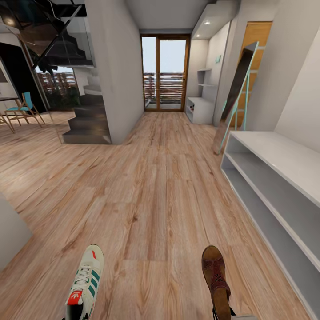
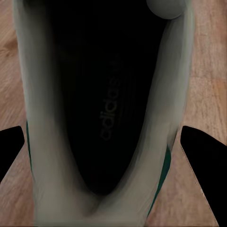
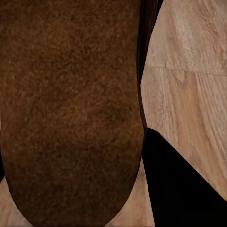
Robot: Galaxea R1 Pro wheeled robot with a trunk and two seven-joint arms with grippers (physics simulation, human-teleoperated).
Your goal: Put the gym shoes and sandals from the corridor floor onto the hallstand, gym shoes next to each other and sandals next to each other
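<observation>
One cream gym shoe (image 1: 85, 284) with green stripes and a red tongue tab hangs low at the near left in the head view, toe forward. In the left wrist view its dark opening (image 2: 106, 109) sits between my left gripper's black fingers (image 2: 201, 146), which are shut on it. A dark brown sandal (image 1: 216, 278) hangs at the near right. Its brown footbed (image 3: 71, 113) is close up in the right wrist view, with one black finger (image 3: 182, 189) of the right gripper beside it. The pale grey hallstand (image 1: 284, 162) stands along the right wall, shelves bare. The other shoe and sandal are out of view.
The wood-plank corridor floor (image 1: 151, 186) runs ahead to a glass door (image 1: 164, 73). A tall mirror (image 1: 235, 98) leans just beyond the hallstand. Dark stairs (image 1: 86, 124) and a wall corner stand at left. A grey block (image 1: 11, 231) juts in at the near left.
</observation>
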